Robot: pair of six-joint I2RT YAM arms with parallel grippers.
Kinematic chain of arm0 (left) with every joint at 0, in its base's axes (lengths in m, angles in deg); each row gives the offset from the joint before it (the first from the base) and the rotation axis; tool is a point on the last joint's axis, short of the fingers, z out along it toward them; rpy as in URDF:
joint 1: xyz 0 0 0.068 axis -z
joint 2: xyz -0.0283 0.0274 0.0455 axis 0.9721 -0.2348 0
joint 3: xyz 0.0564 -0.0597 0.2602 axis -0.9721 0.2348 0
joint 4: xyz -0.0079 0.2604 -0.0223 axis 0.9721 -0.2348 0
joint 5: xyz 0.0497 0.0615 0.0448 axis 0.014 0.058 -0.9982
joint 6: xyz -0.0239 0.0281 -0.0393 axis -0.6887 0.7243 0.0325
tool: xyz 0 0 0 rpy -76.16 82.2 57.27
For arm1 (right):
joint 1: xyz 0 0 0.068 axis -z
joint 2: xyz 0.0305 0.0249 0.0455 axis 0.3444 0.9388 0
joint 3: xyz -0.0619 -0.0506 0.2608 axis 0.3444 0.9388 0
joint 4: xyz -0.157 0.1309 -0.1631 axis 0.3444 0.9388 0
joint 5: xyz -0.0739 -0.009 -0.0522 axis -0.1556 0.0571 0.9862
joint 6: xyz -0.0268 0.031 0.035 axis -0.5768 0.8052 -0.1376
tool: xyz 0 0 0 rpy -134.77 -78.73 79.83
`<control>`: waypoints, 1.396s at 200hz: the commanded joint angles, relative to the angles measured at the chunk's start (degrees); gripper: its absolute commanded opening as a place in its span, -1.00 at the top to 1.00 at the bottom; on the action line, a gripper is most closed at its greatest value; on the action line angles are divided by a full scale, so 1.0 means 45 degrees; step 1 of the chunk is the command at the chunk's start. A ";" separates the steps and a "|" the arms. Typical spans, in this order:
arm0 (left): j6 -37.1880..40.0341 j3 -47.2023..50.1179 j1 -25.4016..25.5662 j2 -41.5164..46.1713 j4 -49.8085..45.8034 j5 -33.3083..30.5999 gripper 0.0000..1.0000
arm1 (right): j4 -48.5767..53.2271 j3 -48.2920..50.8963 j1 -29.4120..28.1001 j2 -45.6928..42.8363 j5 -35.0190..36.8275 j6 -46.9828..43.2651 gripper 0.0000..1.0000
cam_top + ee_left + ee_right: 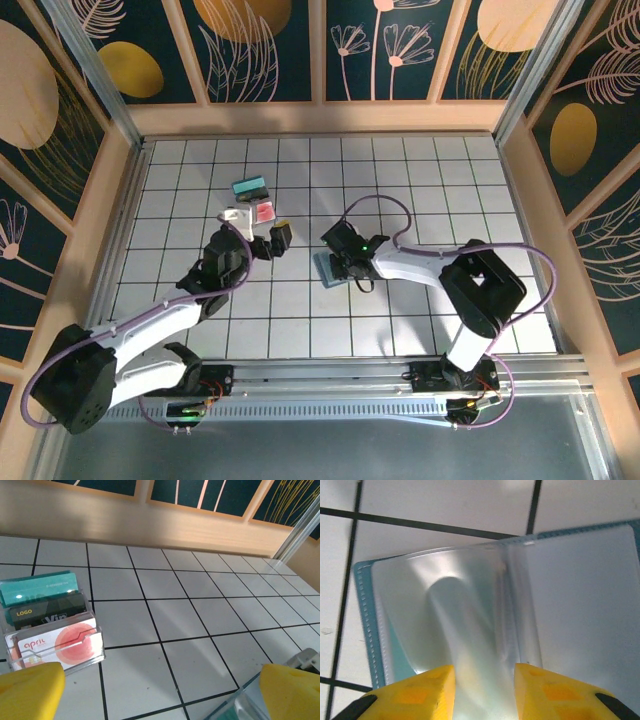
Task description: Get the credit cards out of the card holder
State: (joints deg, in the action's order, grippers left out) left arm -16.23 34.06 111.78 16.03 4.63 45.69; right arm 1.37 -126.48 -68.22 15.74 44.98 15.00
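Top external view: Your right gripper (338,265) is down on the card holder (325,271), which lies open on the white tiled table (400,180) just right of centre. Your left gripper (272,240) hangs a little to the left of it, apart from the holder. Just behind the left gripper is a clear card stand (255,198).

Left wrist view: You have the left gripper (160,695) spread wide, one yellow fingertip (30,690) in each lower corner and bare tiles between them. The card stand (97,647) sits at the left. It carries a teal card (40,587) at the back, a dark card (45,611) marked LOGO in the middle and a white card (55,642) with a red disc in front.

Right wrist view: Your right gripper (485,690) is narrowed over the open card holder (362,610). The holder's blue-grey stitched edge frames frosted clear sleeves (580,605). One sleeve leaf (470,615) bulges up into the gap between the yellow fingertips (415,692). You cannot tell whether the pads are pinching that leaf or only flanking it. The plastic is too hazy to show what the sleeves hold.
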 commanded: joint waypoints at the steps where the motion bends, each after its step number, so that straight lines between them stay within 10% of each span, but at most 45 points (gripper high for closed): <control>1: 0.0209 -0.0617 0.0134 -0.0309 0.0586 -0.0423 -0.98 | -0.0107 0.0312 0.0238 -0.0580 0.0479 -0.0030 0.28; 138: 0.1839 -0.3025 0.3397 -0.5395 -0.1575 -0.4102 -0.97 | -0.1609 0.1287 0.2006 -0.1552 -0.2196 0.0192 0.62; 279: 0.1816 -0.5665 0.3916 -0.9350 -0.1767 -0.3128 -0.98 | -0.2927 0.2483 0.3300 -0.3026 -0.3609 0.0726 0.63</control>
State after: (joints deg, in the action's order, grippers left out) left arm -7.31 10.50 128.96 -25.17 -2.12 32.22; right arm -9.48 -116.54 -54.54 4.90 30.38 17.38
